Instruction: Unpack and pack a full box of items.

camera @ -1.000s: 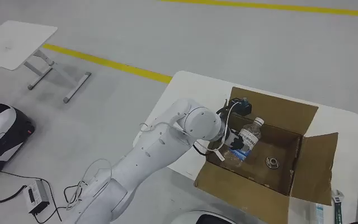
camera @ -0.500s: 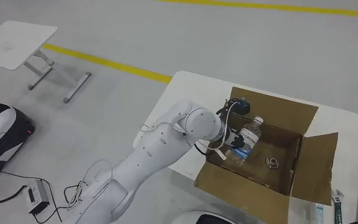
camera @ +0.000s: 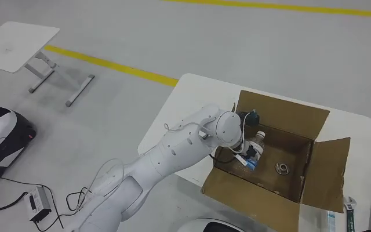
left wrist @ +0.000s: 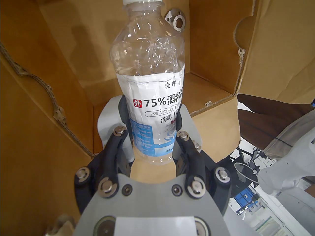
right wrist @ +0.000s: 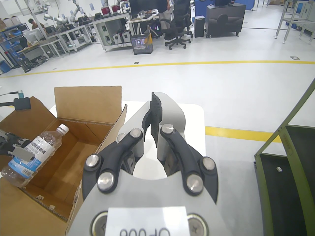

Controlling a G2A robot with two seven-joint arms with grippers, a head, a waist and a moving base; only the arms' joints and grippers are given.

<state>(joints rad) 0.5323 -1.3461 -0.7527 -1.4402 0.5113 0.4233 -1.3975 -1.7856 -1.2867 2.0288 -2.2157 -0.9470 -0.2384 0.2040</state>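
We see the left tool [left wrist: 152,117] pinching the bottle [left wrist: 147,57] inside the cardboard box [camera: 283,110], and the right tool [right wrist: 153,115] pressed together.

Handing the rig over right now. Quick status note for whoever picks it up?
Left gripper: fingers shut on the clear bottle, low on its label, inside the open cardboard box.
Right gripper: fingers shut, empty, above the white table beside the box.
Things: bottle tilted; cannot tell if its base touches the box floor. Metal flange lies on the box floor, apart from the bottle.
Done: bottle gripped inside the box.
Left: bottle not yet let go, flange untouched. Cannot tell whether this is the pack or unpack phase.
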